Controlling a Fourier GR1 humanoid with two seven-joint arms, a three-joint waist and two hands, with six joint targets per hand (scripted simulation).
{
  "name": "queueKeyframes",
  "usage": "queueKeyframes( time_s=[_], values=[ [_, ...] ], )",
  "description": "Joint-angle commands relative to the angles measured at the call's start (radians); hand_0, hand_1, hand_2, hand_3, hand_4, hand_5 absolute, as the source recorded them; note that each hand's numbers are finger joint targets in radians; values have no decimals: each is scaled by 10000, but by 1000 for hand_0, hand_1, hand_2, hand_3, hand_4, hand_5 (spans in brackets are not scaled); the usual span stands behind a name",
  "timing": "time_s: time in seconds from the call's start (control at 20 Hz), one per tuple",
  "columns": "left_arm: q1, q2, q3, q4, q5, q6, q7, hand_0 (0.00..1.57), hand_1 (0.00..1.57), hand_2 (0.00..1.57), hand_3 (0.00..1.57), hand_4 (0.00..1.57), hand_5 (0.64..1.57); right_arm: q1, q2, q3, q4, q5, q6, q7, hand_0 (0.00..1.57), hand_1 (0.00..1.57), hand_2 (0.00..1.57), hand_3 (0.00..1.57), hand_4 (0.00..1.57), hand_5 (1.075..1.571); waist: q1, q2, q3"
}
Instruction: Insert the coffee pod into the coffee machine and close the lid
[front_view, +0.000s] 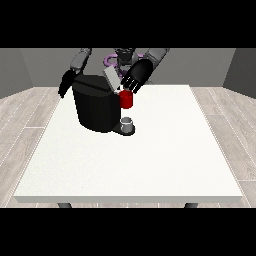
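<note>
The coffee machine (95, 107) is a black, rounded block standing on the white bench (130, 160), towards the far side of it and left of the bench's middle. Its grey lid (111, 77) is raised and tilts up from the machine's top right corner. A red thing at the machine (126, 99) sits just right of the body, under the lid's lower end. Below that, on the machine's dark base plate at its front right, stands a small grey thing (128, 122); whether it is the coffee pod cannot be told.

The robot hand at the view's right (137, 76) hangs just right of the raised lid and above the red thing, with its dark fingers spread and pointing down towards the machine's top edge. They look straight rather than curled, and hold nothing that shows. The robot hand at the view's left (65, 83) is at the machine's upper left corner, partly behind the body; how its fingers lie cannot be told.
</note>
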Motion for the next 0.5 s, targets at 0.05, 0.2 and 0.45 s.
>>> queueKeyframes(
  time_s=[0.05, 0.2, 0.45],
  values=[
    [163, -179, -133, 47, -170, 393, -287, 1243, 1243, 1284, 1230, 423, 1571, 81, 31, 27, 4, 83, -97, -302, 0, 0, 0, 0, 153, 1571, 0, 284, 1],
    [264, -363, -161, 4, -27, -29, -254, 1187, 1187, 1230, 1196, 441, 1571, -81, -488, -602, 369, -307, 172, -82, 0, 0, 0, 0, 0, 1571, 386, -144, 2],
    [-381, 236, 72, 337, -127, -13, -203, 1166, 1166, 1233, 1193, 421, 1571, -332, -271, -321, -5, -300, 230, 0, 0, 0, 0, 0, 165, 1571, -118, 244, 1]
  ],
)
